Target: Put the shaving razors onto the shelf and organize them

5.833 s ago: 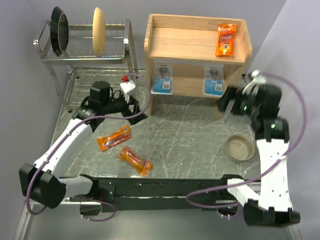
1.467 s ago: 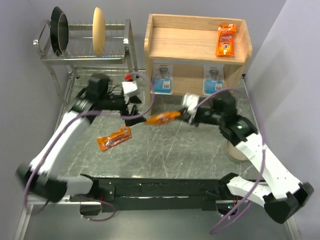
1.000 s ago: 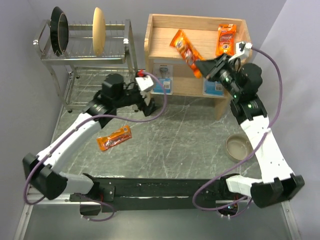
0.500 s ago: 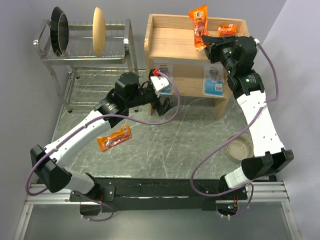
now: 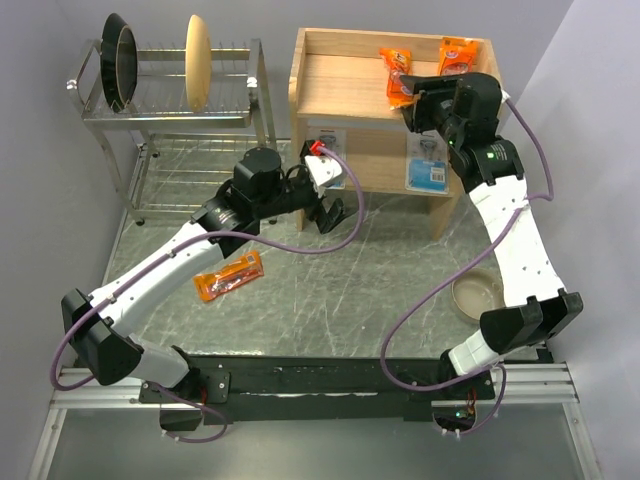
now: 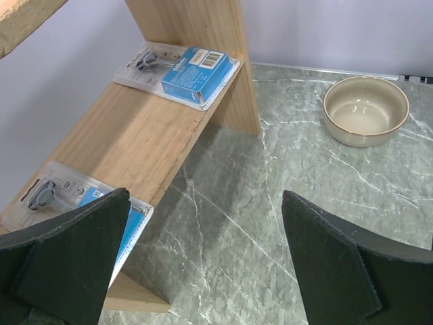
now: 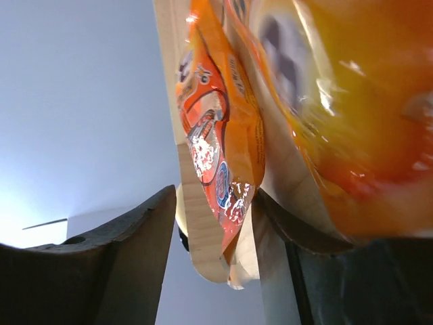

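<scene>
The right gripper (image 5: pixel 410 100) reaches over the front of the shelf (image 5: pixel 335 85) at its top tier, where an orange packet (image 5: pixel 398 75) lies just ahead of it. In the wrist view the jaws stand part open and this packet shows sharply between the fingertips; I cannot tell whether anything still touches it. A second packet (image 5: pixel 457 55) sits at the back right of the same tier, near the first. A third packet (image 5: pixel 228 275) lies on the table (image 5: pixel 350 290), well left of the shelf, under the left arm. The left gripper (image 6: pixel 203 203) hangs wide open and empty before the lower tier, which holds two blue cards: the left card (image 6: pixel 67 203) partly behind a finger, the right card (image 6: pixel 183 68) by the end post. A bowl (image 6: pixel 365 108) sits on the table right of the shelf
</scene>
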Action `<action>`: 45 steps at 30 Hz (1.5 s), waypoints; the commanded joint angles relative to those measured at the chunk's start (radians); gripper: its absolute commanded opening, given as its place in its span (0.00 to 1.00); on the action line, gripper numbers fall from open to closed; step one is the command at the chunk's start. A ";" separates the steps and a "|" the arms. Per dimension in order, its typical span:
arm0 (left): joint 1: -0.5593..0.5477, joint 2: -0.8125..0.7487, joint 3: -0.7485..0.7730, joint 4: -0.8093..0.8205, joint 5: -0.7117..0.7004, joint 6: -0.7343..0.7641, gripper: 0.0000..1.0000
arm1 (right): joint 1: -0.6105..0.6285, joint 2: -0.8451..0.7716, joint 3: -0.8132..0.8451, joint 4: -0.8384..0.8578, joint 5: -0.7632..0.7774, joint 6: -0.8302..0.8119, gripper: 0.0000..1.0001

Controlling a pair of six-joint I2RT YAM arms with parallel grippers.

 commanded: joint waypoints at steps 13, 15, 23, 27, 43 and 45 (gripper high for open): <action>-0.008 -0.059 -0.054 0.070 -0.014 0.008 0.99 | 0.072 -0.072 -0.019 -0.031 0.092 -0.028 0.54; -0.008 -0.062 -0.057 0.075 -0.017 0.008 1.00 | 0.072 -0.089 -0.025 -0.034 0.095 -0.042 0.54; -0.008 -0.072 -0.074 0.062 -0.036 0.007 0.99 | 0.075 -0.182 -0.070 -0.153 0.099 -0.108 0.54; 0.013 -0.120 -0.109 -0.019 -0.102 0.040 0.99 | 0.075 -0.277 -0.103 -0.195 0.090 -0.258 0.54; 0.346 -0.269 -0.441 -0.363 -0.133 0.286 0.99 | 0.042 -0.825 -0.805 0.067 -0.217 -1.386 1.00; 0.381 -0.248 -0.459 -0.384 -0.094 0.322 1.00 | 0.042 -0.816 -0.831 0.068 -0.290 -1.427 1.00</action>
